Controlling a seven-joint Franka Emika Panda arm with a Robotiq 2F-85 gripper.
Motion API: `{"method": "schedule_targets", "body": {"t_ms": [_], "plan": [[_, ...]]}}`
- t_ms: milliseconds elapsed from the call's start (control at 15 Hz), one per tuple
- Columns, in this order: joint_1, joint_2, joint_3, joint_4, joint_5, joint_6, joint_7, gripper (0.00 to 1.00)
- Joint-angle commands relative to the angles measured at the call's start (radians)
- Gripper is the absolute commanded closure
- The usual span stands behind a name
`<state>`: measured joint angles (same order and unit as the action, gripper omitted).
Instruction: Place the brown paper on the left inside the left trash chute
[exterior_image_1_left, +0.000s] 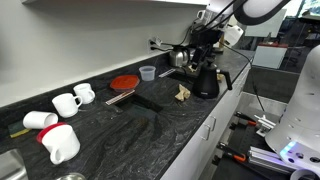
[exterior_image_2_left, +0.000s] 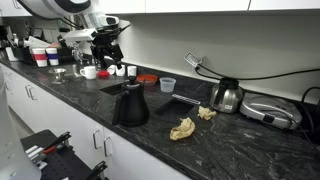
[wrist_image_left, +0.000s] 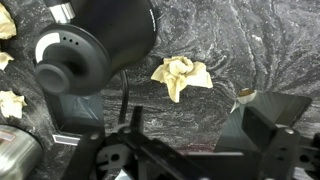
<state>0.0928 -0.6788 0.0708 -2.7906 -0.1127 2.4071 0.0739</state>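
A crumpled brown paper (wrist_image_left: 180, 75) lies on the dark marbled counter next to a black kettle (wrist_image_left: 95, 45) in the wrist view. In an exterior view there are two brown papers, one near the front edge (exterior_image_2_left: 182, 128) and one further back (exterior_image_2_left: 206, 113). One paper also shows in an exterior view (exterior_image_1_left: 183, 93). Two square chute openings are cut in the counter (exterior_image_2_left: 115, 87) (exterior_image_2_left: 184, 100); one also shows in an exterior view (exterior_image_1_left: 147, 102). My gripper (wrist_image_left: 195, 125) is open and empty, held above the counter (exterior_image_1_left: 198, 50) (exterior_image_2_left: 105, 48), apart from the papers.
The black kettle (exterior_image_2_left: 130, 105) (exterior_image_1_left: 205, 80) stands near the front edge. A silver kettle (exterior_image_2_left: 226, 95), a clear cup (exterior_image_2_left: 168, 85), a red plate (exterior_image_1_left: 124, 83) and white mugs (exterior_image_1_left: 66, 103) sit on the counter. More paper scraps (wrist_image_left: 8, 100) lie at the wrist view's left edge.
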Motion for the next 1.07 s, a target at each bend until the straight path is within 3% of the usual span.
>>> {"method": "schedule_targets", "body": {"t_ms": [0, 267, 733, 1000], "plan": [[-0.011, -0.001, 0.012, 0.001, 0.012, -0.001, -0.009, 0.0], [-0.011, 0.031, 0.045, 0.028, 0.024, -0.029, 0.047, 0.0], [-0.087, 0.223, 0.205, 0.149, -0.021, -0.039, 0.383, 0.0], [-0.104, 0.345, 0.221, 0.219, -0.013, -0.058, 0.537, 0.0]]}}
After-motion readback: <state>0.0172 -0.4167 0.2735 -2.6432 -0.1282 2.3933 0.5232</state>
